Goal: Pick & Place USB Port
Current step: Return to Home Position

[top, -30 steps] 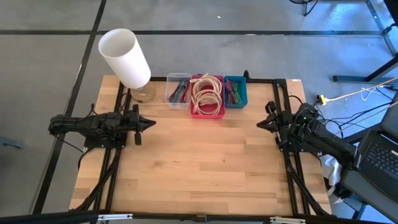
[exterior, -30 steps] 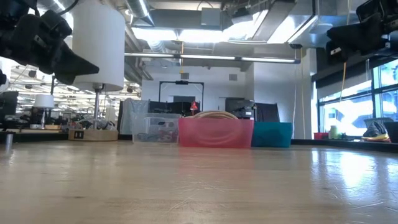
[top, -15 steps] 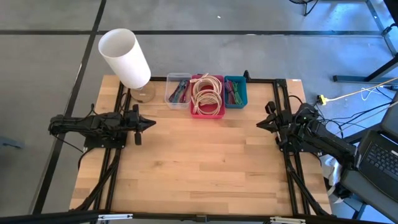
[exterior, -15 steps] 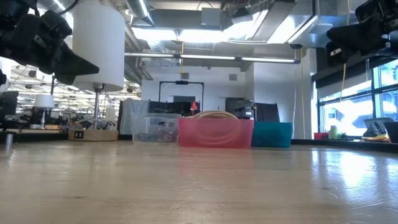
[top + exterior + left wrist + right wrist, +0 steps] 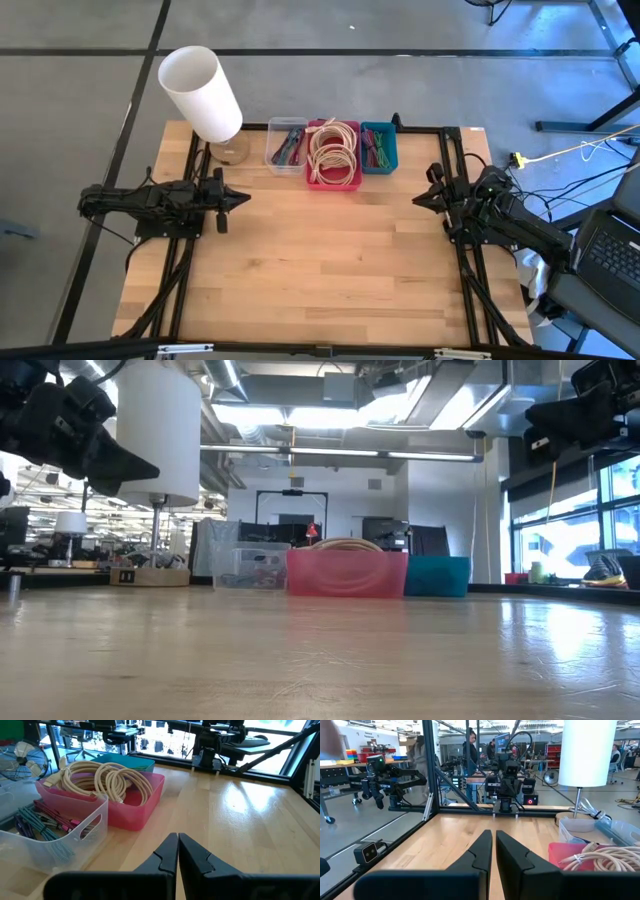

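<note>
As no cable lay loose on the table [image 5: 320, 260], sorting appeared complete; only parking the arms seemed left. Cream cable [image 5: 107, 777] sat coiled in the red bin [image 5: 347, 574]. Pink and purple cables [image 5: 45, 817] lay bunched in the clear bin [image 5: 250, 568], and green cable [image 5: 376, 148] in the blue bin [image 5: 437, 576]. The bins stood in a row at the table's lamp-side edge. Left gripper [image 5: 245, 199] and right gripper [image 5: 416, 200] hung at opposite sides, fingers pressed together, holding nothing.
</note>
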Robot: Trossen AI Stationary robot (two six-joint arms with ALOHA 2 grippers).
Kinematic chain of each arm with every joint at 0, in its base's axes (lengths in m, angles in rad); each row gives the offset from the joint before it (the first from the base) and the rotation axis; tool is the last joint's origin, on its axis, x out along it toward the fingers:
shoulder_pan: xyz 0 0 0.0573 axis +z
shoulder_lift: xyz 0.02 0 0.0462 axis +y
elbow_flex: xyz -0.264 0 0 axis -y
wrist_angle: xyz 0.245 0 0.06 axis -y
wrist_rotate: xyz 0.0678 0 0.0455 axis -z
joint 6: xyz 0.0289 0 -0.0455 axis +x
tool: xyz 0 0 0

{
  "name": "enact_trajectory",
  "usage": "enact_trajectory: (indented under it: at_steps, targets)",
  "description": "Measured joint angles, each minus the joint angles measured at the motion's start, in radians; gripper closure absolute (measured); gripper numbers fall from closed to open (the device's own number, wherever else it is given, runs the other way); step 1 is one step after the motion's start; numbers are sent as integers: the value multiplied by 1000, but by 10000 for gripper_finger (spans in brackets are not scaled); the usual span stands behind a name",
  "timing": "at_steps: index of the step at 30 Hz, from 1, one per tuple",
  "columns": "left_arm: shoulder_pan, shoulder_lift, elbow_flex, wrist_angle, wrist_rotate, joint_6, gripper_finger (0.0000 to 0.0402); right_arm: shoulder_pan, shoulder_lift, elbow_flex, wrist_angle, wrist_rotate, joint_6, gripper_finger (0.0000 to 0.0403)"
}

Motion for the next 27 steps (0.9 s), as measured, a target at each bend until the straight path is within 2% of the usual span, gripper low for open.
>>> enact_trajectory:
  at_steps: [27]
  targets:
    - [0, 0, 0, 0, 0, 0, 395, 0, 0, 1, 0, 0, 1, 375]
